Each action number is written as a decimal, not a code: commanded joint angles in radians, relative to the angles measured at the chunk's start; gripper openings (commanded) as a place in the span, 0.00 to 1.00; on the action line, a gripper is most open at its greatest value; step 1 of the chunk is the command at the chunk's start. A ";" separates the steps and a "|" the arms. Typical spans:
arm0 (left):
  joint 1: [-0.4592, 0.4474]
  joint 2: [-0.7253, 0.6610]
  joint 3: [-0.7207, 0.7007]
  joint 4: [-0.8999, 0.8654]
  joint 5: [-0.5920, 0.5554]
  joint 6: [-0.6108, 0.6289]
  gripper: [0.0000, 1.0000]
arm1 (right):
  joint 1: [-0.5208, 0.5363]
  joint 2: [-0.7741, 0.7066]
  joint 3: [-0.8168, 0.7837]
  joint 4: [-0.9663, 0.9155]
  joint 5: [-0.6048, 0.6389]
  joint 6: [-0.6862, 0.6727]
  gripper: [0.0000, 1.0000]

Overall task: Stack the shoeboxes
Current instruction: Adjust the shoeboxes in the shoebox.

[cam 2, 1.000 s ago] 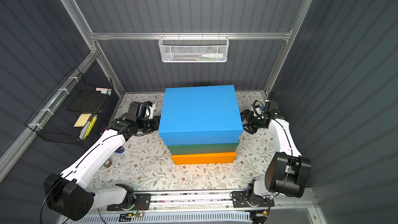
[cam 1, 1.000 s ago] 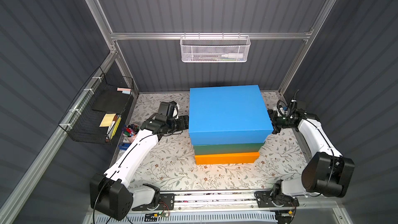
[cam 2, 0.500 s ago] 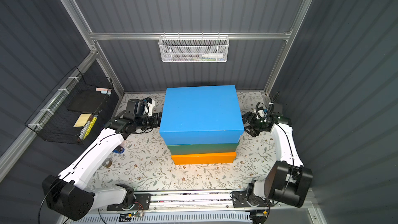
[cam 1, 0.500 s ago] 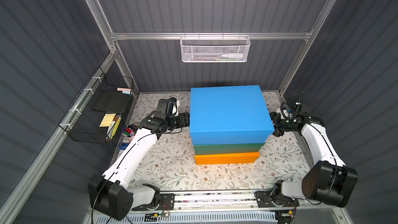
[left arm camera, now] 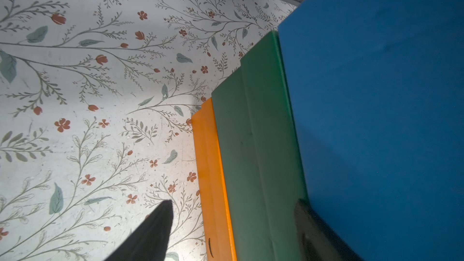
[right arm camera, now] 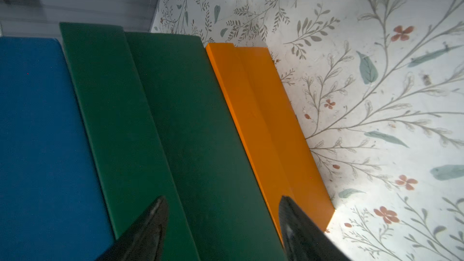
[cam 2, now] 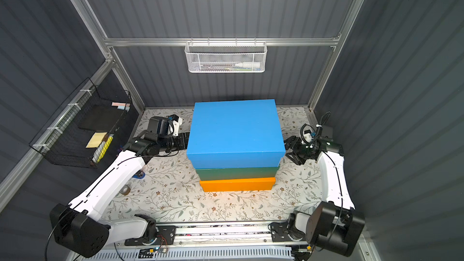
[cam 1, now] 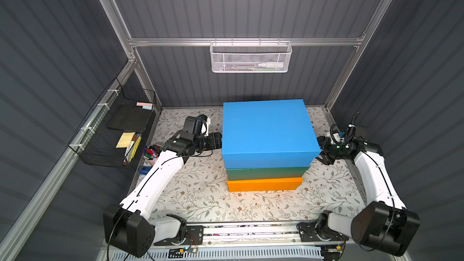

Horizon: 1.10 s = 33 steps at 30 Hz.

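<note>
1. The blue shoebox (cam 1: 266, 126) lies on the green shoebox (cam 1: 266, 173), which lies on the orange shoebox (cam 1: 263, 184), mid-counter (cam 1: 200, 197) and toward 12 o'clock.
2. The left gripper (cam 1: 218, 142), at the stack's 9 o'clock, has its jaws apart and empty; it possibly touches the blue side.
3. The right gripper (cam 1: 322, 150), at 3 o'clock, is likewise spread and empty.
4. The boxes are likely light, stiff cardboard with slick walls and too wide for one gripper, so press on opposite ends, below the lid.
</note>
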 commanded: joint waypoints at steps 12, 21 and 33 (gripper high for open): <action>-0.005 -0.045 -0.054 0.027 0.040 -0.019 0.78 | -0.002 -0.128 -0.088 -0.055 -0.056 0.044 0.68; -0.005 -0.055 -0.068 0.027 0.050 -0.021 0.78 | 0.003 -0.198 -0.137 -0.069 -0.065 0.063 0.65; -0.005 -0.087 -0.088 0.031 0.069 -0.046 0.77 | 0.003 -0.186 -0.119 -0.078 -0.042 0.050 0.65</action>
